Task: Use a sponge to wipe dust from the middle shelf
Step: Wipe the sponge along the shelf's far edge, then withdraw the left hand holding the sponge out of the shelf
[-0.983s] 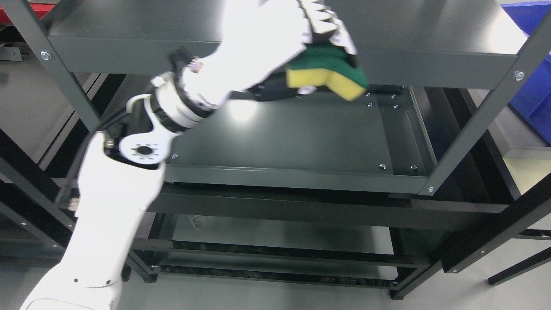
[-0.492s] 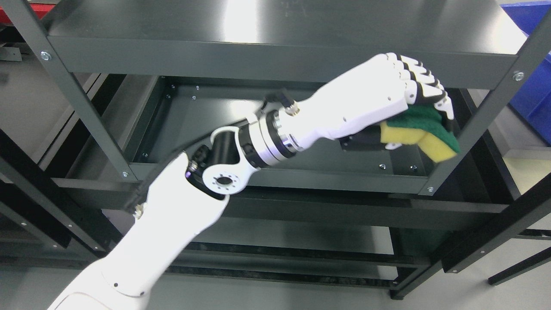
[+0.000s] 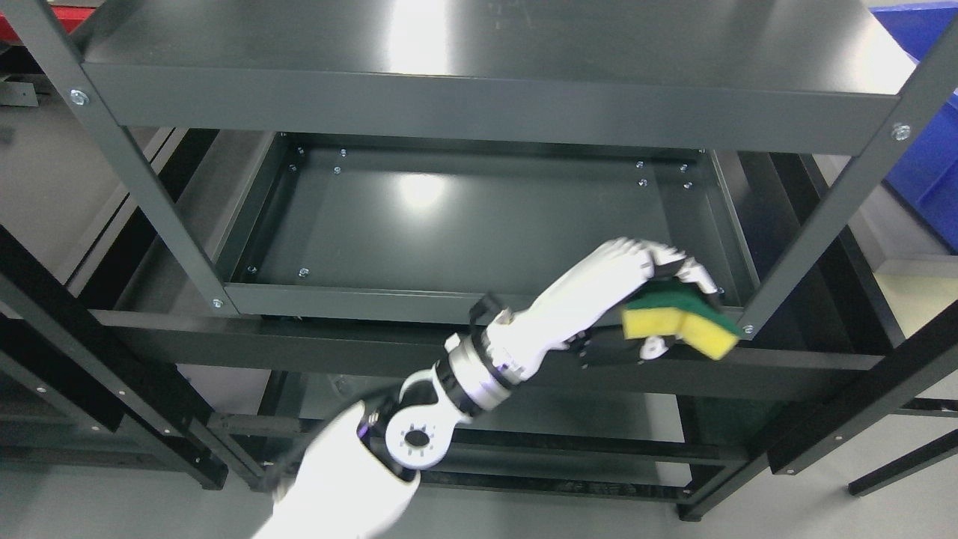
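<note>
My left hand (image 3: 658, 299) is shut on a sponge (image 3: 681, 323) that is yellow with a green scouring top. It hovers over the front right corner of the middle shelf (image 3: 479, 217), a dark grey metal tray with a raised rim. The sponge juts out past the shelf's front rim, beside the front right post (image 3: 823, 217). My white forearm (image 3: 539, 329) rises from the bottom edge across the shelf's front rail. I cannot tell whether the sponge touches the shelf. The right arm is out of view.
The top shelf (image 3: 479, 45) overhangs the back of the middle shelf. Slanted grey posts stand at the front left (image 3: 127, 165) and front right. A lower shelf (image 3: 479, 412) lies beneath. A blue bin (image 3: 928, 127) sits at the far right.
My left hand with the sponge has dropped from in front of the top shelf, swung right, then pulled down toward the middle shelf's front right corner. The arm has drawn back toward me.
</note>
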Robot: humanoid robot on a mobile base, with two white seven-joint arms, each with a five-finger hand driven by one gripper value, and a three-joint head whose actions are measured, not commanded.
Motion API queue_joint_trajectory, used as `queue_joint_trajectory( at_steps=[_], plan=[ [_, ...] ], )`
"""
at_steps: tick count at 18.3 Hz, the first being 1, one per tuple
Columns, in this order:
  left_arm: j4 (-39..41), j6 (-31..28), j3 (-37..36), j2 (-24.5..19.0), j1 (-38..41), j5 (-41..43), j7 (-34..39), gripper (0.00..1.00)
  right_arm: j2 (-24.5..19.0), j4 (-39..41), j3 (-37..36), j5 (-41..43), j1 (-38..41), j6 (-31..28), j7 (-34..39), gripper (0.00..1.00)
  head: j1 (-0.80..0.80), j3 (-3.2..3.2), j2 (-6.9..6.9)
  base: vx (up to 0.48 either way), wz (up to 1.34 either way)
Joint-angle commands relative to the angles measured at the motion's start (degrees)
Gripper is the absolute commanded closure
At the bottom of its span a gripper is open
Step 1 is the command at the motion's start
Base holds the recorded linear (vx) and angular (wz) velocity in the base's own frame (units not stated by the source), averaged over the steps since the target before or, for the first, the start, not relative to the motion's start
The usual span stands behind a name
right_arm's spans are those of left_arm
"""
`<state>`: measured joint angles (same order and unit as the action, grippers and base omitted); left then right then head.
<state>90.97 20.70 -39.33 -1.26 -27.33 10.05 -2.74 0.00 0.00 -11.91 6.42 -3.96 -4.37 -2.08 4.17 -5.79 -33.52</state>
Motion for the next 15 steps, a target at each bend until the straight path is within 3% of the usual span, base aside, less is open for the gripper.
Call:
queue_joint_trajectory(
  at_steps=[1, 6, 15],
  plan=[
    [-0.1, -6.1, 18.3, 0.3, 14.3, -9.9, 4.8, 1.00, 1.0, 1.0, 0.0, 0.0, 0.0, 0.0, 0.0, 0.00, 0.00, 0.00, 0.00, 0.000, 0.00],
    [2.8, -10.0, 33.2, 0.3, 14.6, -12.6, 4.7, 1.00, 1.0, 1.0, 0.0, 0.0, 0.0, 0.0, 0.0, 0.00, 0.00, 0.00, 0.00, 0.000, 0.00],
    [4.1, -10.0, 33.8, 0.3, 15.7, -14.1, 4.2, 1.00, 1.0, 1.0, 0.0, 0.0, 0.0, 0.0, 0.0, 0.00, 0.00, 0.00, 0.00, 0.000, 0.00]
  ],
)
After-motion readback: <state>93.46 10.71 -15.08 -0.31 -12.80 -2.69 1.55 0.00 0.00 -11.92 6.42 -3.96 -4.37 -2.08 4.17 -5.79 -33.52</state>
